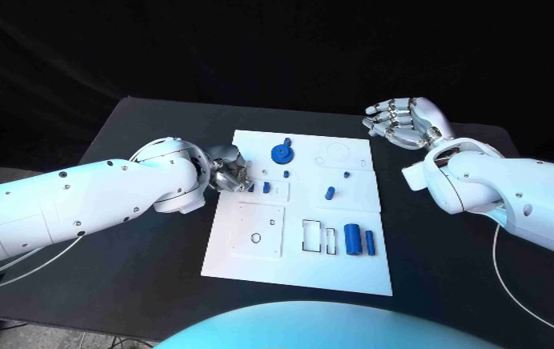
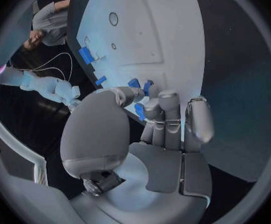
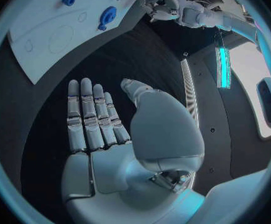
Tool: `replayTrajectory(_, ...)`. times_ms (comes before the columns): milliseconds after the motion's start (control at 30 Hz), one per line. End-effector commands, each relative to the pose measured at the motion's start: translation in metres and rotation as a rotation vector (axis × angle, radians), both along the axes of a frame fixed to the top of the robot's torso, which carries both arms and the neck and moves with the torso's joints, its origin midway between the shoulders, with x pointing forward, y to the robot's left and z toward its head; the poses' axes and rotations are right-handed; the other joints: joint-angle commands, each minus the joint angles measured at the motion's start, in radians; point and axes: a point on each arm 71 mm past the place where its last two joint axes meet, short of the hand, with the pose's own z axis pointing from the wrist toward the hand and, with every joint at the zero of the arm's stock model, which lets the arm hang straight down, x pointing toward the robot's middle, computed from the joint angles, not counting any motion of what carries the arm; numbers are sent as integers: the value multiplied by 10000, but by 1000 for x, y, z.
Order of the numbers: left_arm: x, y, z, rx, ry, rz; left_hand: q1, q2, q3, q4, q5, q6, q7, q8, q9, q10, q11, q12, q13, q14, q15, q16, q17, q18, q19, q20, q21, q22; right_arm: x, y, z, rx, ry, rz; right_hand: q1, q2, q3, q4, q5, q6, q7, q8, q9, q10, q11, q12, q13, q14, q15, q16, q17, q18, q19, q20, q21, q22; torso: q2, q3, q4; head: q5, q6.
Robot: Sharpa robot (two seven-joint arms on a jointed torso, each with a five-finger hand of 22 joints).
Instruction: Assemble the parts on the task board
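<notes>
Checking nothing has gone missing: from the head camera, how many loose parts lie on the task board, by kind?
blue wheel: 1
blue cylinders: 2
small blue pieces: 5
Total: 8 on the task board. Anything under the left robot hand is hidden and not counted.

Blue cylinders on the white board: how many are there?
2: a thick cylinder and a thin cylinder beside it, near the board's front edge. The left hand may hide more.
</notes>
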Motion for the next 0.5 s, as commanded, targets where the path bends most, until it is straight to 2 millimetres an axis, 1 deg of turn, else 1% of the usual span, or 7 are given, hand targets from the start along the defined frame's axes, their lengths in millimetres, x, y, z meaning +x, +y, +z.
replayTrajectory(33,-1,-1,-2,100,158,-197,-27,90,1833,-1770,44,52,4,66,12,2,-16,23,13,13,-33,2,3,-115,-7,-16,25,6,-1,1,0,0,-33,148,-104,-4,-59,4,61,24,337,-51,-11,-32,12,-37,-14,-12,48,-48,-14,95,-29,62,-47,-8,-4,4,0,-8,-11)
replayTrajectory(500,-1,-4,-3,90,174,-255,-27,90,1833,-1770,44,52,4,66,12,2,-16,23,13,13,-33,2,3,-115,-7,-16,25,6,-1,1,0,7,-52,151,-104,-4,-59,4,61,24,337,-51,-11,-32,12,-37,-14,-12,48,-48,-14,95,-29,62,-47,-8,5,-3,-3,-10,-45)
